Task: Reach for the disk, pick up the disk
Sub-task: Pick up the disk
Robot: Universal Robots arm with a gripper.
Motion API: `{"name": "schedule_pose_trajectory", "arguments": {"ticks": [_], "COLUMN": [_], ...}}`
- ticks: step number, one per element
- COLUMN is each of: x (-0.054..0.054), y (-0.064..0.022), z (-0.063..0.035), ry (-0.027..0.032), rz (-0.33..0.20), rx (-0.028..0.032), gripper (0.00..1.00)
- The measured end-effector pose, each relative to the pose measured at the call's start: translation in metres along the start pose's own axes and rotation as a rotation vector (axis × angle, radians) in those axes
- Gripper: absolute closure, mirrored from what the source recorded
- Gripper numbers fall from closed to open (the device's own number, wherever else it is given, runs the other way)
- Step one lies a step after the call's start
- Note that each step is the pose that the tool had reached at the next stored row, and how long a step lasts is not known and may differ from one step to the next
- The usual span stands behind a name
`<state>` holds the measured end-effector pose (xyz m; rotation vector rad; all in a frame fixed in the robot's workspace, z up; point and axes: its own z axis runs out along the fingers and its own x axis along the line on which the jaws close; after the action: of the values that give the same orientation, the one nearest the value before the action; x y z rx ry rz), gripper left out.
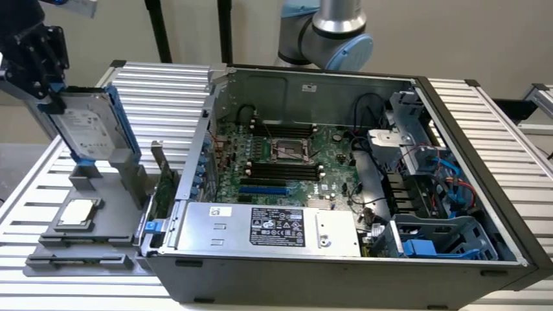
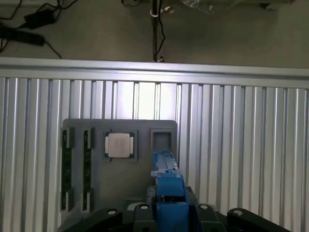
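The disk [image 1: 89, 127], a silver-grey drive with a white label in a bright blue carrier frame, hangs upright and slightly tilted at the exterior view's left. My gripper [image 1: 52, 96] is shut on its upper end. The disk's lower end sits just above the grey tray's upright holder [image 1: 87, 176]. In the wrist view the blue carrier edge [image 2: 168, 186] runs out end-on from between my gripper [image 2: 169, 215] fingers. Beyond it the holder's rectangular slot [image 2: 163, 139] stands open.
The grey tray [image 1: 52, 249] holds a small square silver chip [image 1: 78, 212] [image 2: 119, 145] and dark memory sticks [image 2: 67, 169]. To its right on the slatted aluminium table [image 1: 164, 91] lies the open computer case [image 1: 484, 214], with a silver box with black label [image 1: 276, 227].
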<state>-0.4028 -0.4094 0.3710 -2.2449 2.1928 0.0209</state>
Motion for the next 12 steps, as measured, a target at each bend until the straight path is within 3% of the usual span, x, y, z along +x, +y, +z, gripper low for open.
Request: {"name": "schedule_pose_trajectory", "arguments": {"ticks": [8, 12], "x": [0.000, 0.001], "y": [-0.0148, -0.0299], "z": [-0.0366, -0.0549], "ry": [0.0000, 0.0000], "rz": [0.000, 0.000], "rx": [-0.0001, -0.0004], "gripper": [0.67, 0.67]}}
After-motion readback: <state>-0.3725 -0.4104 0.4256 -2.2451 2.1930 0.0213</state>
